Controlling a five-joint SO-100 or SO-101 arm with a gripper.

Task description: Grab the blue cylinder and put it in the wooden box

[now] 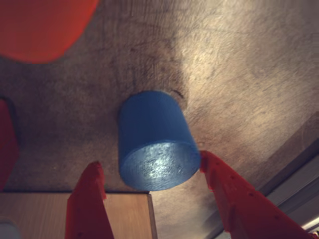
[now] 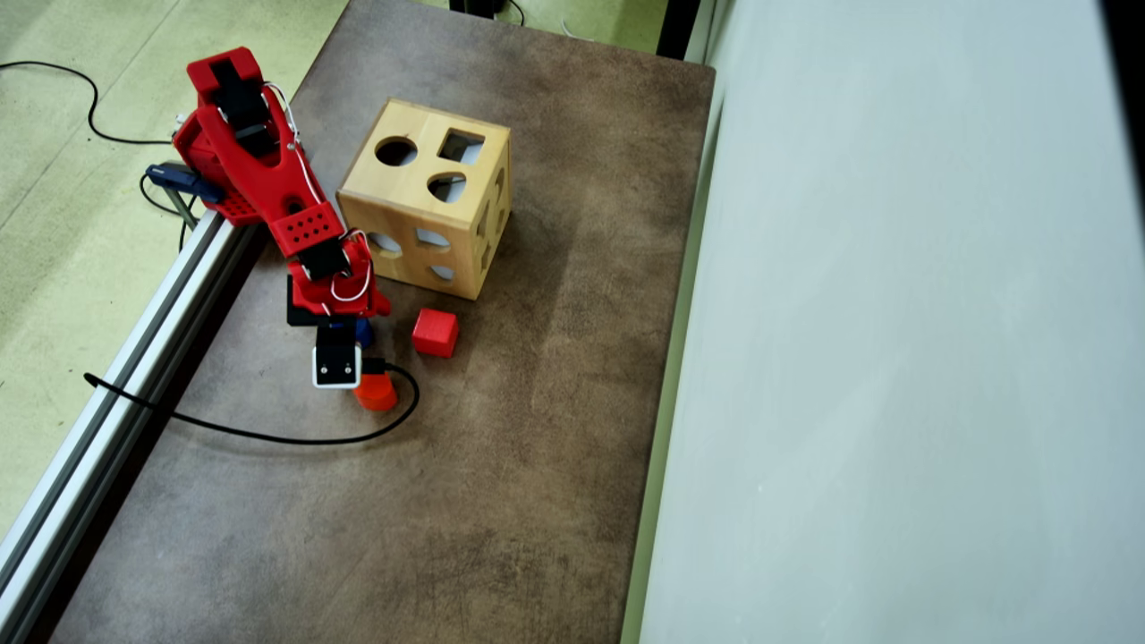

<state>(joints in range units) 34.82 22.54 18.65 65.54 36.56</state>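
Fingers of the red printed hand (image 1: pixel 152 172) stand apart on my wrist view, one on each side of the small dark-blue cylinder block (image 1: pixel 155 142). The right finger (image 1: pixel 234 194) meets the rim of the cylinder's near flat end; the left finger (image 1: pixel 89 199) shows a sliver of gap, so I read the hand as open around the block and not clamped. The cylinder's round face is scuffed and catches a glare; its side is matte.

From overhead I can barely see that block: only a sliver of blue (image 2: pixel 364 332) peeks out beside the wrist, the rest hidden under the red arm (image 2: pixel 268 170) and the white-faced camera (image 2: pixel 336 362).

An orange rounded block (image 2: pixel 376 392) sits just past the camera, half covered by it; on the wrist view it is a blurred patch cut off at the top corner. The red cube (image 2: pixel 436 332) lies near the hand. The light-wood box (image 2: pixel 428 207), with round, square and rounded-triangle holes, stands beyond on the mottled brown bench (image 2: pixel 537 447). A black cable (image 2: pixel 268 436) loops across the bench.
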